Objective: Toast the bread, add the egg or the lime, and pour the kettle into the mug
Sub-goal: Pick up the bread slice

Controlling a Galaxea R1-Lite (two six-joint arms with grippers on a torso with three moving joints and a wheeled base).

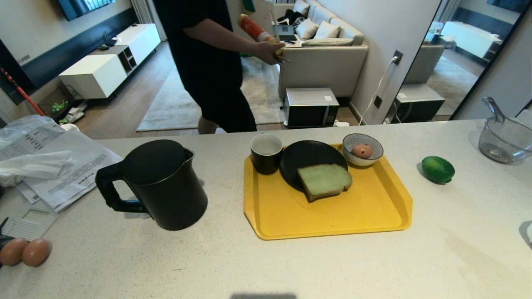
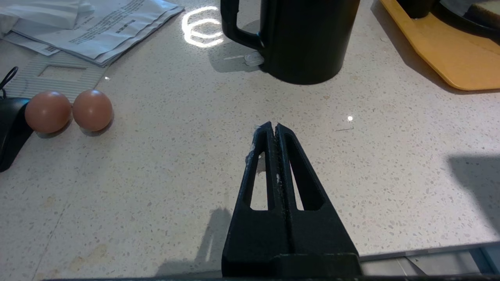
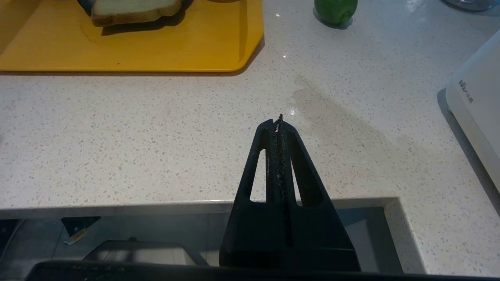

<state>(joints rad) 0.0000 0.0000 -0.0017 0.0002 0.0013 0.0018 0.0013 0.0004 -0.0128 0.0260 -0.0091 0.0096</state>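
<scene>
The pale green bread point(image 1: 324, 180) lies on a black plate point(image 1: 305, 158) on the yellow tray point(image 1: 332, 216). The black mug point(image 1: 266, 153) stands at the tray's back left corner. An egg point(image 1: 362, 150) sits in a striped bowl point(image 1: 363, 150) at the tray's back right. The lime point(image 1: 437, 169) lies on the counter to the tray's right. The black kettle point(image 1: 160, 182) stands left of the tray, handle to the left. My left gripper point(image 2: 272, 127) is shut and empty over bare counter, short of the kettle point(image 2: 300, 39). My right gripper point(image 3: 278, 121) is shut and empty near the counter's front edge, short of the tray point(image 3: 156, 50) and lime point(image 3: 336, 11).
Two loose eggs point(image 1: 25, 251) lie at the front left, beside papers point(image 1: 54, 166). A clear glass jug point(image 1: 503, 135) stands at the back right. A white appliance point(image 3: 476, 101) sits at the far right. A person point(image 1: 208, 62) stands behind the counter holding a bottle.
</scene>
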